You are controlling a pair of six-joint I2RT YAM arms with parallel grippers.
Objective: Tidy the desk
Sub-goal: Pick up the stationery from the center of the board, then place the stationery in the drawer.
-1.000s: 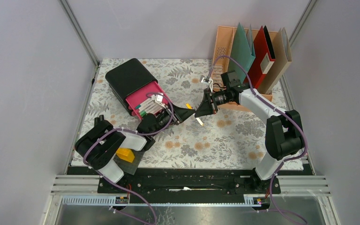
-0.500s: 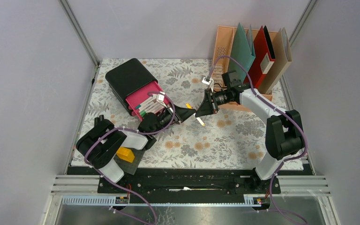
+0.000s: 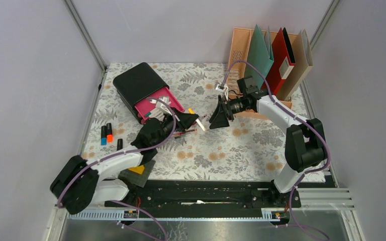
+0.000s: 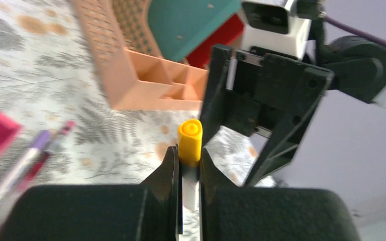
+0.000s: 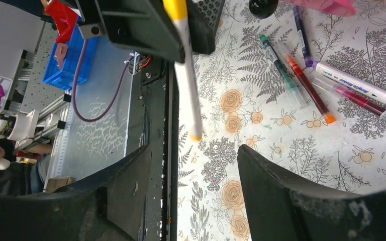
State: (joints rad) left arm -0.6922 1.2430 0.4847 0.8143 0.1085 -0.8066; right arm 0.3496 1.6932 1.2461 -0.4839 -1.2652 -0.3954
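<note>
bench (image 3: 241,150) with floral cloth spans the cell under both arms. it is cluttered: loose pens (image 5: 306,85) lie scattered beside the open pink drawer (image 3: 148,107). left hand (image 4: 189,155) is clamped on a yellow-capped white marker (image 4: 190,135), held in the air over the bench middle, probably so it can go to the drawer on that arm's side. right hand (image 5: 193,160) faces it with jaws apart and empty, near the marker's tail. looks like a pass between arms.

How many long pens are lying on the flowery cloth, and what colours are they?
green pen: 1
orange pen: 1
purple pen: 1
pink pen: 1
white marker with purple cap: 1
Total in view: 5
</note>
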